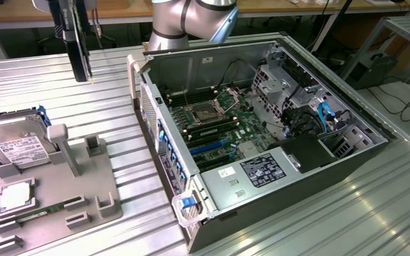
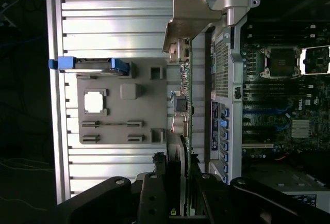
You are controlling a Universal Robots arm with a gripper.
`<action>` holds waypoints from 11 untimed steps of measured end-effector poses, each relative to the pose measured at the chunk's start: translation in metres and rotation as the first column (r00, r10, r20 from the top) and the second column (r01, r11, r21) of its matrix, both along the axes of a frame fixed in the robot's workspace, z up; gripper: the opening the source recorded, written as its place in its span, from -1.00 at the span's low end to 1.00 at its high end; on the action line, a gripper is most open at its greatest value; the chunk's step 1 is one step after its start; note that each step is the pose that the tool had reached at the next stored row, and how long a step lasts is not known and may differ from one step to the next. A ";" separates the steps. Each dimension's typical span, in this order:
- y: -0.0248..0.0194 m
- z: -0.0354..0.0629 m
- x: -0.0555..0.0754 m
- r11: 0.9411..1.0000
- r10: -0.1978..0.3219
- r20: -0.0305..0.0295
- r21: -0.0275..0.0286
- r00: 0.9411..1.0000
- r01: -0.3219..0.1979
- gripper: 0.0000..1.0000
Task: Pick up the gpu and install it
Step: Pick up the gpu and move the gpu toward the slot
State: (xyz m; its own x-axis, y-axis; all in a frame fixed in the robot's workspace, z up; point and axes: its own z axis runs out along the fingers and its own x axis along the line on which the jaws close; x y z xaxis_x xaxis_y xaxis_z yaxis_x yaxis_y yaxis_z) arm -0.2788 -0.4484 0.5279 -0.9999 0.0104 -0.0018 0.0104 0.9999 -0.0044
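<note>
The gripper (image 2: pixel 180 188) is clamped on the gpu (image 1: pixel 79 48), which hangs edge-down in the air above the ribbed metal table (image 1: pixel 84 106) — in the exterior view, at ten o'clock from the open computer case (image 1: pixel 262 133), clear of it.

In the exterior view we look down at a slant from high up and well back, over the ribbed table (image 1: pixel 319 213), with the open computer case (image 1: pixel 190 64) in the middle and the grey holder (image 1: pixel 84 186) near us on the exterior view's left. From the wrist we look straight down from well above, along the gripper (image 2: pixel 180 198) and the edge of the gpu (image 2: pixel 186 95) it grips. Both views share the table, the holder and the case's motherboard (image 1: pixel 212 122).
</note>
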 end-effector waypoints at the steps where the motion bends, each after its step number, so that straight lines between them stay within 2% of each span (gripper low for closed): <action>1: 0.0000 0.0000 0.000 1.000 0.000 0.000 0.000 1.000 0.000 -0.46; 11: 0.0000 0.0000 0.004 1.000 0.000 0.000 0.000 1.000 0.000 -0.46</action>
State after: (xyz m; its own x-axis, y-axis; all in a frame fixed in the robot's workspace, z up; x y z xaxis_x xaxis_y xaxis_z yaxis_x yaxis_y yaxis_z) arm -0.2744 -0.4484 0.5279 -0.9999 0.0103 -0.0018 0.0104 0.9999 -0.0044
